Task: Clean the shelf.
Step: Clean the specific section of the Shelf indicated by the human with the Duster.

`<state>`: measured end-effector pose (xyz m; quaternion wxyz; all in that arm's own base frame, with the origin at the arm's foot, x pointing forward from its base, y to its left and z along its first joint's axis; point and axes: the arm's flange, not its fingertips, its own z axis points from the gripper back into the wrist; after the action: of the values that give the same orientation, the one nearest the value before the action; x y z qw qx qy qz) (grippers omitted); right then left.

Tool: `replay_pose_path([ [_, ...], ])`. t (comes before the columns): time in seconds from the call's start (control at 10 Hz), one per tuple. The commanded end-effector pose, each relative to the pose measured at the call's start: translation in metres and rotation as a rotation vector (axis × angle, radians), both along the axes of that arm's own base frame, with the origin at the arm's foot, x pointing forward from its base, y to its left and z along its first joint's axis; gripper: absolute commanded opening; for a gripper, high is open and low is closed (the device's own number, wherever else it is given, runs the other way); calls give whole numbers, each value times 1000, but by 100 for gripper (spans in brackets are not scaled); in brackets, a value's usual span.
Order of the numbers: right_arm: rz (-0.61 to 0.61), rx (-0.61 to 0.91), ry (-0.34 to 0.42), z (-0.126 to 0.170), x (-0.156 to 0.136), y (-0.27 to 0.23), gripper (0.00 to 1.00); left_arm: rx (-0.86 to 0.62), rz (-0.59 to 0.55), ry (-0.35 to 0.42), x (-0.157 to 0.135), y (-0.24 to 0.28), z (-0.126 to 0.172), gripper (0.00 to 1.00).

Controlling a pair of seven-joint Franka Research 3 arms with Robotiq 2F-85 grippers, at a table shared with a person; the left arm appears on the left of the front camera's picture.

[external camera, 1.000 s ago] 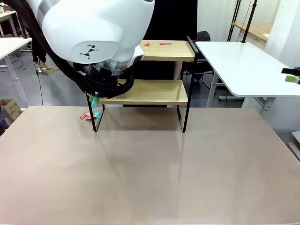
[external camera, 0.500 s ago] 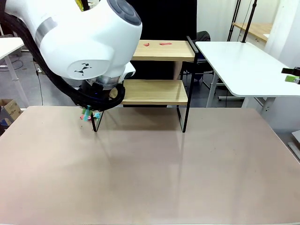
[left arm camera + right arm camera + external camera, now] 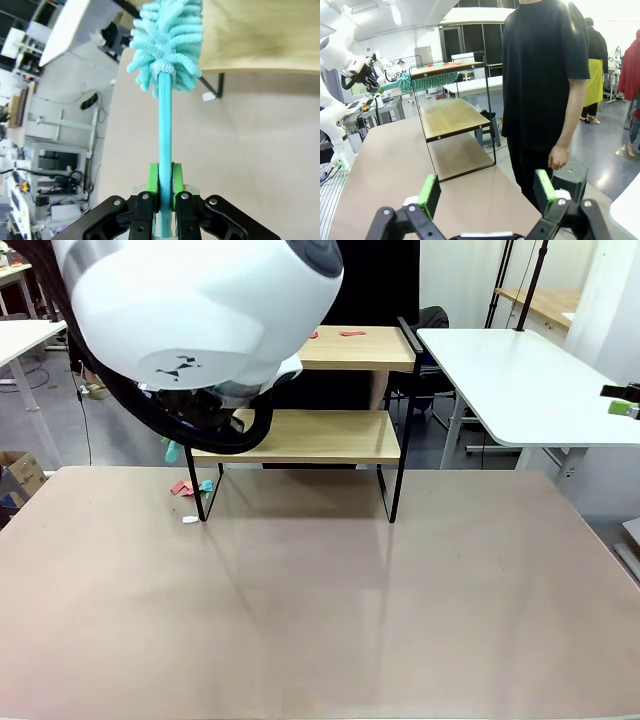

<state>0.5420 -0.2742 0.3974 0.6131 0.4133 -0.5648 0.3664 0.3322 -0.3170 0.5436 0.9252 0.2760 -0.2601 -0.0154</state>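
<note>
The shelf (image 3: 330,436) stands at the table's far side, two wooden boards in a black frame. Red scraps (image 3: 341,334) lie on its upper board. My left gripper (image 3: 165,172) is shut on the handle of a teal duster (image 3: 167,35). The fluffy head rests against a board's edge at the shelf's left end. From the right wrist view the duster (image 3: 427,80) lies just under the upper board of the shelf (image 3: 451,118). My right gripper (image 3: 487,190) hangs open with nothing in it, well off from the shelf.
Coloured scraps (image 3: 186,487) and a white scrap (image 3: 190,520) lie on the table by the shelf's left foot. My left arm (image 3: 190,315) covers the shelf's left end. A person in black (image 3: 542,75) stands beside the table. A white table (image 3: 520,380) is at the back right.
My left arm shifted and rose a little with the duster at the shelf's left end. A white scrap now lies on the table by the left foot.
</note>
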Motion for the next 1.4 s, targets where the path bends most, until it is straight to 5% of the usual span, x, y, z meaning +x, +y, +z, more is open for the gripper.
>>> replay_pose_path([
  [0.0,3,-1,-7,4,1,2,100,40,26,24,5,5,-10,13],
  [0.2,3,-1,-7,4,1,2,100,-1,-3,-1,-1,-1,0,13],
  [0.4,3,-1,-7,4,1,2,100,-153,-231,60,-3,37,17,13],
  [0.8,3,-1,-7,4,1,2,100,-380,-712,256,4,103,18,13],
  [1.2,3,-1,-7,4,1,2,100,-556,-926,365,10,151,38,13],
  [1.3,3,-1,-7,4,1,2,100,-506,-962,443,8,162,50,13],
])
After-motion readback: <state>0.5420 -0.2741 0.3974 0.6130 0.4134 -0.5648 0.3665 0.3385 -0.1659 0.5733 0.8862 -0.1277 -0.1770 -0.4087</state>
